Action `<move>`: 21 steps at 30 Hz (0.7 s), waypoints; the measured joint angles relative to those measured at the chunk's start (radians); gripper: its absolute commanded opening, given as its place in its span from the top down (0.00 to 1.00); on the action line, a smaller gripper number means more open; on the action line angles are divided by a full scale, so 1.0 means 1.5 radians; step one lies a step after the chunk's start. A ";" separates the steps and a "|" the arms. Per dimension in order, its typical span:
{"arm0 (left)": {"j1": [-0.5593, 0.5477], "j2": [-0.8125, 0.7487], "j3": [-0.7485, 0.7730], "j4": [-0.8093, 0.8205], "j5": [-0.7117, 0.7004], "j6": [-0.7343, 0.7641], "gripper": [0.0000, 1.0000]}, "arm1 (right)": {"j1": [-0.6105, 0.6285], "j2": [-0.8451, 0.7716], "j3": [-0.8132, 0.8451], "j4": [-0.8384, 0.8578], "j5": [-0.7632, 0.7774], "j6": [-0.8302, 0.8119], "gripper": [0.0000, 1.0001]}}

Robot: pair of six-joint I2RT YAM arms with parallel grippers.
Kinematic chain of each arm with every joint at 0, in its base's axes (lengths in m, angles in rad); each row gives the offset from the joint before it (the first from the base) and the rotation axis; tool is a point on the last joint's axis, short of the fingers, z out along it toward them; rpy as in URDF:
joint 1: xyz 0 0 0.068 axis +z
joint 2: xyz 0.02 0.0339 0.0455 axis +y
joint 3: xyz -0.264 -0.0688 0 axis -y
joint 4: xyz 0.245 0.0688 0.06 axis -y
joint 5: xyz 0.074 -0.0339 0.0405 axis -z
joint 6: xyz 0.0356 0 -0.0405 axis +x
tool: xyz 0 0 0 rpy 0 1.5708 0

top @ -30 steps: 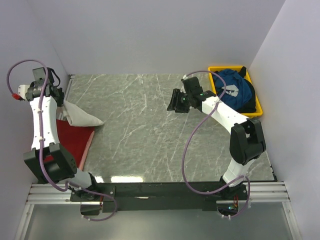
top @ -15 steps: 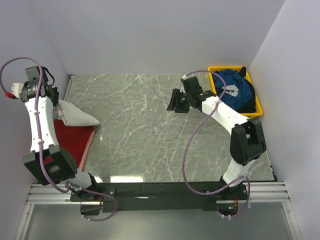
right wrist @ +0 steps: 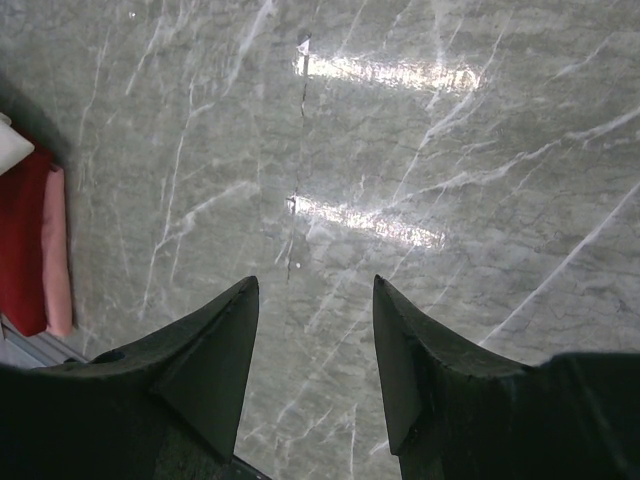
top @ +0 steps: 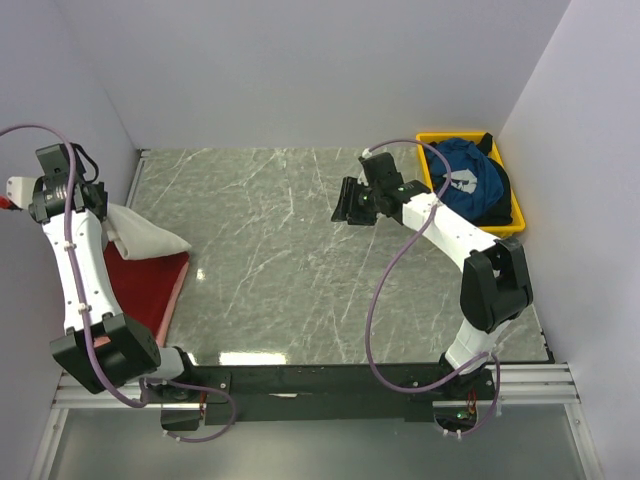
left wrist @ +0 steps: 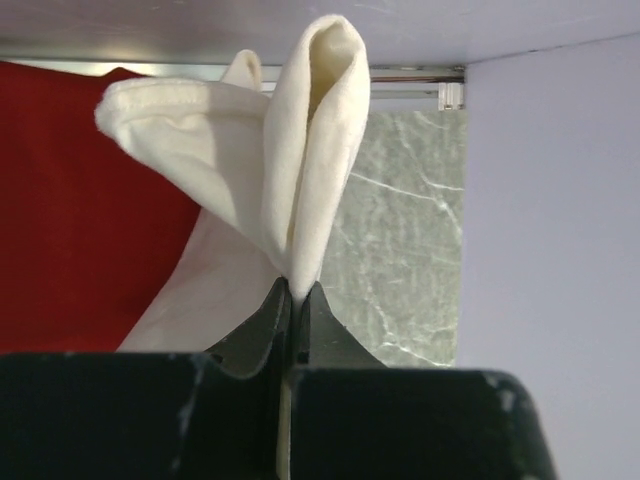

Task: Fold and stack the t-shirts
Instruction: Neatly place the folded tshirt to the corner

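Marble table (top: 300, 250), left gripper (left wrist: 293, 300) pinching cream tee (left wrist: 200, 140)

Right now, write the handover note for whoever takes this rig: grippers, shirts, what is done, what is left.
Left gripper: shut on a fold of the cream-white t-shirt, held up at the table's far left.
Right gripper: open, empty, above bare table.
Dark red t-shirt: flat rectangle at the left edge, looks folded; the cream one's loose end drapes on it.
Blue t-shirt: bunched in the yellow tray, not yet folded.
Left to do: finish folding the cream one, lay it on the red, then fetch, fold and stack the blue.
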 measured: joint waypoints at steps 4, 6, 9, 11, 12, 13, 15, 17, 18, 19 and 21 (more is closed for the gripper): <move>0.015 -0.028 -0.053 0.003 0.002 0.001 0.99 | 0.006 0.000 0.000 0.000 0.002 0.000 0.44; 0.025 -0.049 -0.084 0.005 0.002 0.002 0.99 | 0.010 0.000 0.000 0.000 0.003 0.000 0.44; 0.040 -0.089 -0.135 0.009 -0.001 0.004 0.99 | 0.022 0.000 0.000 0.000 0.005 0.000 0.44; 0.052 -0.122 -0.173 0.011 -0.001 0.005 0.99 | 0.032 0.000 0.000 -0.001 0.006 -0.001 0.44; 0.058 -0.144 -0.199 0.018 -0.002 0.007 0.99 | 0.038 0.000 0.000 -0.001 0.008 -0.002 0.44; 0.064 -0.164 -0.222 0.018 -0.004 0.009 0.99 | 0.044 0.000 -0.001 -0.001 0.010 -0.003 0.44; 0.077 -0.207 -0.269 0.017 -0.009 0.013 0.98 | 0.055 -0.001 -0.004 0.000 0.013 -0.006 0.44; 0.090 -0.248 -0.309 0.012 -0.019 0.015 0.67 | 0.066 -0.004 -0.012 0.000 0.017 -0.008 0.44; 0.096 -0.269 -0.330 0.011 -0.026 0.016 0.54 | 0.071 -0.008 -0.019 0.001 0.019 -0.008 0.44; 0.100 -0.289 -0.348 0.008 -0.034 0.018 0.41 | 0.077 -0.013 -0.029 0.001 0.020 -0.009 0.44; 0.105 -0.336 -0.386 0.004 -0.050 0.019 0.10 | 0.085 -0.023 -0.048 0.000 0.021 -0.011 0.43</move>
